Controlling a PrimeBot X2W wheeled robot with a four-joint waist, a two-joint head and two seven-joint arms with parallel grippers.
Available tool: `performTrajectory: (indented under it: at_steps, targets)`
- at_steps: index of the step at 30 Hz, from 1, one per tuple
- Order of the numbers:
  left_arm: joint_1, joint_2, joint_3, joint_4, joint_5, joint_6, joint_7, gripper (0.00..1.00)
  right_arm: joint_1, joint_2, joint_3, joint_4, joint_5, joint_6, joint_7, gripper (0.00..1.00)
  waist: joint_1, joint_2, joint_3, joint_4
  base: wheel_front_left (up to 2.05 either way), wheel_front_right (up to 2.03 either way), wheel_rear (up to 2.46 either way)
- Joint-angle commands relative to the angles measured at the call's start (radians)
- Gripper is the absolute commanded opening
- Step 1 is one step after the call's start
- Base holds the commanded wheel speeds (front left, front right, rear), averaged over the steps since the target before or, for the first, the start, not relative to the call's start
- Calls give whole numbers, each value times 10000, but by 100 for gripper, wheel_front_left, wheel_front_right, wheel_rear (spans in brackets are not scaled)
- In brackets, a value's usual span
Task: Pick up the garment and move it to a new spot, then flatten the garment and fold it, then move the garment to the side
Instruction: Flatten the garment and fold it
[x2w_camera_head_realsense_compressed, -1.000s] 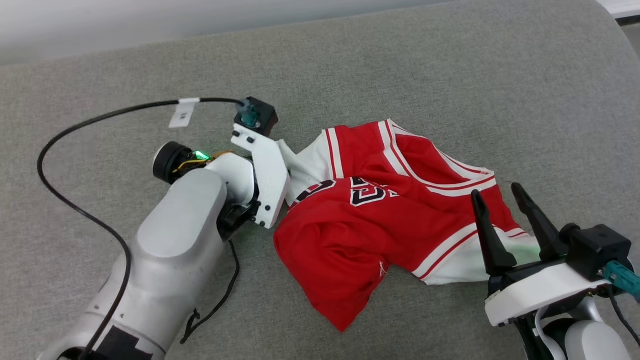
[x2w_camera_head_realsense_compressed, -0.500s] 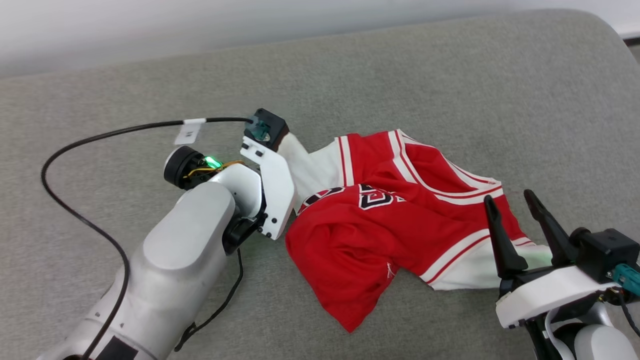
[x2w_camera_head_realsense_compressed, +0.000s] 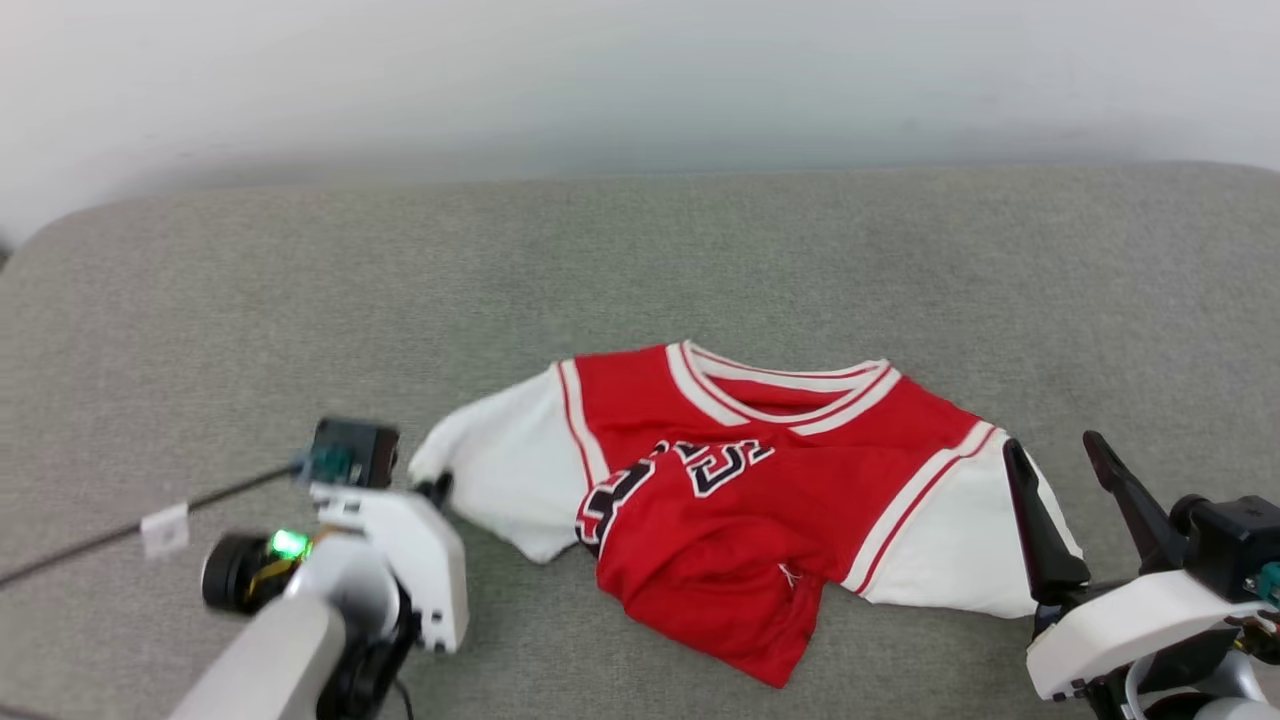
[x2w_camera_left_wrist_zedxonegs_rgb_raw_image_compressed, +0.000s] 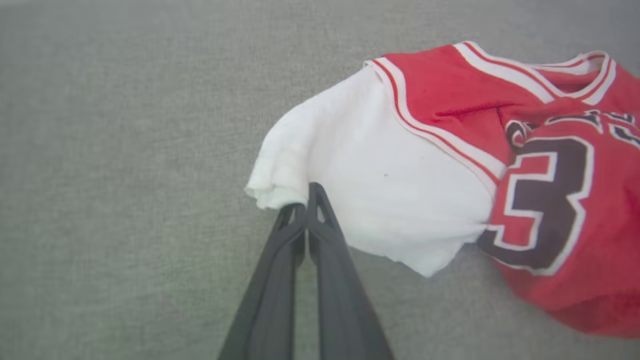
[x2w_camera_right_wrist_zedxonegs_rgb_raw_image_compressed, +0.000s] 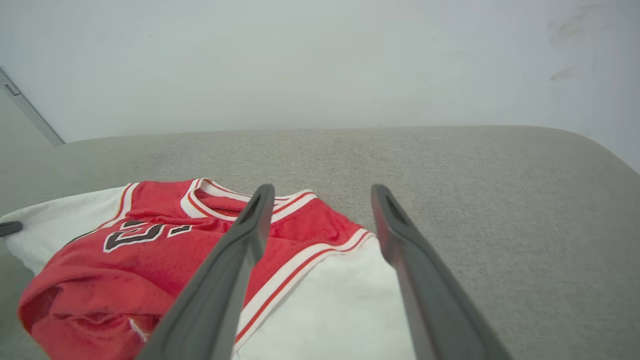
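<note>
Two grippers were in play. The left gripper (x2w_camera_left_wrist_zedxonegs_rgb_raw_image_compressed: 306, 200) had its jaws pressed together on the cuff of the white sleeve, at 9 o'clock of the garment (x2w_camera_head_realsense_compressed: 740, 520). The right gripper (x2w_camera_head_realsense_compressed: 1051, 441) hung with its jaws wide apart over the other white sleeve, at 4 o'clock, touching nothing that we could make out. The garment lay near the middle of the grey cushion (x2w_camera_head_realsense_compressed: 300, 300), collar toward 12 o'clock, its lower body bunched toward 6 o'clock.

Risks, as we judged them:
- The bite on the cuff looked shallow. A hard pull toward 9 o'clock could slip the hem out of the tips.
- Pulling on one sleeve alone would likely drag the heap and tighten its creases instead of flattening it.
- The black cable (x2w_camera_head_realsense_compressed: 90, 535) trailing from the left wrist might snag on the cushion.

Not resolved:
- How many layers of cloth sat between the left jaws.
- The bottom hem, tucked under the red bunch.
- The number print, creased and only partly legible.
- The right arm, cut off at the frame's 5 o'clock corner.
</note>
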Motion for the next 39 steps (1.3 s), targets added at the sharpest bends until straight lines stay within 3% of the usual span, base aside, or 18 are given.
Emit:
performTrajectory:
  at_steps: [1, 7, 8, 9, 15, 23, 29, 34, 39]
  targets:
    - [657, 100, 161, -324, -186, 312, -43, 0, 152, 25, -62, -57, 15, -4, 25, 100, 0, 0, -146, 168, 0, 0, 0]
    - [2367, -98, 507, -1030, -884, 973, -258, 0, 310, 72, -198, -135, 34, -3, 158, 100, 0, 0, -222, 249, 0, 0, 0]
    - [2578, -156, 543, -1052, -965, 1030, -305, 43, 321, 77, -206, -152, 36, -3, 192, 100, 0, 0, -234, 244, 0, 0, 0]
    - [2703, -230, 604, -1085, -1039, 1096, -431, 100, 334, 75, -209, -173, 37, -3, 208, 100, 0, 0, -229, 239, 0, 0, 0]
    - [2596, -549, 858, -1172, -644, 1356, -1763, 100, 362, 4, -296, -296, 50, -4, 313, 100, 0, 0, -335, 228, 0, 0, 0]
    - [2125, -436, 1088, -1494, 344, 1472, -3811, 100, 590, 60, -638, -170, 227, -4, 506, 100, 0, 0, -672, 210, 0, 0, 0]
    - [1832, -413, 1103, -1938, 846, 1432, -4709, 100, 900, -63, -1411, 67, 509, -3, 911, 100, 0, 0, -699, 365, 0, 0, 0]
    - [1567, -398, 997, -2402, 1102, 1398, -4869, 100, 639, -439, -2057, 529, 1270, -3, 1820, 100, 0, 0, -398, 526, 0, 0, 0]
    - [1295, -481, 871, -2895, 1306, 1449, -4888, 100, 14, -1120, -2225, 1066, 2205, -3, 3774, 100, 0, 0, 138, 752, 0, 0, 0]
